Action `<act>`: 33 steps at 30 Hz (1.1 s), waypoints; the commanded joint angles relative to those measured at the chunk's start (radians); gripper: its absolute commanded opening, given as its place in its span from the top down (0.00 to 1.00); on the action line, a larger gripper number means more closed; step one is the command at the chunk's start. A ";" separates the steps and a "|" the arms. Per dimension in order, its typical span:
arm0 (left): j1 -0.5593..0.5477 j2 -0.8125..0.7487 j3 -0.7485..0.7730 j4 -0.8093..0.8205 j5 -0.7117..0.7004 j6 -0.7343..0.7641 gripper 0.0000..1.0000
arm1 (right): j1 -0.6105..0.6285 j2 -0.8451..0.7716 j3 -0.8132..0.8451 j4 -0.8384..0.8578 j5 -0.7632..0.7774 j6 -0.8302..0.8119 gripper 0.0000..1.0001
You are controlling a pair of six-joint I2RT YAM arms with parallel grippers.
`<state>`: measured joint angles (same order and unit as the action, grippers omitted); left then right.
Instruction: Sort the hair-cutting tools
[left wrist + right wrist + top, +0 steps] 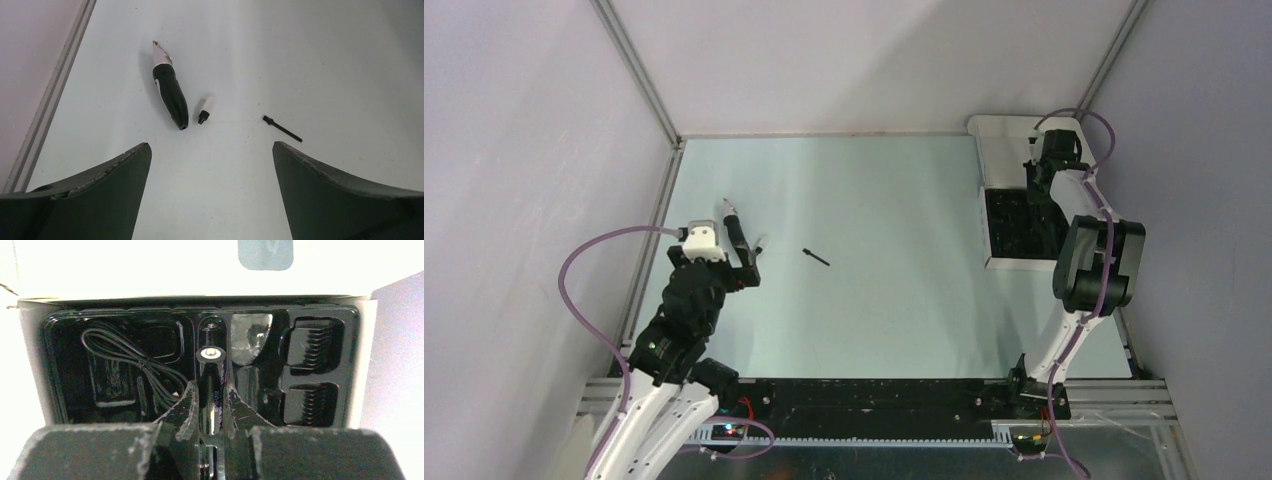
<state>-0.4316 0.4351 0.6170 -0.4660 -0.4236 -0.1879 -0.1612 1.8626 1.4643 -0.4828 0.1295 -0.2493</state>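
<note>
Black cylinder is clenched in the right tool, aligned lengthwise, probably to match the insert slot ahead; left tool is released.

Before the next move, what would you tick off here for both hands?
1. Right hand shut on the dark cylinder: ok.
2. Cylinder over the narrow middle slot of the insert: ok.
3. Cylinder seated in that slot: cannot tell.
4. Left hand open, holding nothing: ok.
5. Trimmer body, small cap and thin brush lie apart on the table: ok.
6. Combs sit in the insert's right compartments: ok.
</note>
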 commanded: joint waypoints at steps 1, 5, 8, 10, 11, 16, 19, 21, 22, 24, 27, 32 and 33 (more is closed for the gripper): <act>-0.005 0.011 -0.003 0.045 -0.014 0.024 0.02 | -0.012 0.045 -0.007 0.073 -0.027 -0.046 0.94; -0.004 0.018 -0.005 0.046 -0.012 0.026 0.02 | -0.022 0.071 -0.009 0.089 -0.012 -0.052 0.93; -0.004 0.022 -0.005 0.046 -0.009 0.028 0.02 | -0.030 0.076 -0.013 0.097 -0.009 -0.057 0.88; -0.004 0.023 -0.004 0.047 -0.008 0.028 0.02 | -0.032 0.074 -0.018 0.099 -0.012 -0.058 0.83; -0.005 0.024 -0.004 0.046 -0.008 0.028 0.02 | -0.032 0.073 -0.020 0.099 -0.017 -0.056 0.81; -0.004 0.023 -0.003 0.046 -0.006 0.029 0.02 | -0.032 0.057 -0.022 0.094 -0.034 -0.040 0.67; -0.005 0.021 -0.004 0.047 -0.005 0.030 0.02 | -0.031 0.043 -0.022 0.090 -0.044 -0.030 0.60; -0.004 0.020 -0.004 0.046 -0.003 0.029 0.02 | -0.032 0.032 -0.022 0.088 -0.053 -0.020 0.50; -0.005 0.019 -0.004 0.046 -0.003 0.030 0.02 | -0.031 0.024 -0.022 0.088 -0.059 -0.016 0.48; -0.004 0.016 -0.005 0.046 -0.004 0.030 0.02 | -0.031 0.015 -0.023 0.086 -0.059 -0.009 0.47; -0.004 0.013 -0.006 0.046 -0.003 0.030 0.02 | -0.031 -0.003 -0.025 0.086 -0.057 0.005 0.47; -0.004 0.011 -0.004 0.046 -0.003 0.029 0.02 | -0.032 -0.031 -0.028 0.084 -0.079 0.027 0.50; -0.004 0.011 -0.005 0.046 -0.002 0.029 0.02 | -0.032 -0.036 -0.028 0.083 -0.084 0.034 0.51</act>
<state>-0.4316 0.4530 0.6170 -0.4503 -0.4229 -0.1749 -0.1955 1.8988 1.4372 -0.4080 0.0765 -0.2523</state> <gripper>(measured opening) 0.983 0.505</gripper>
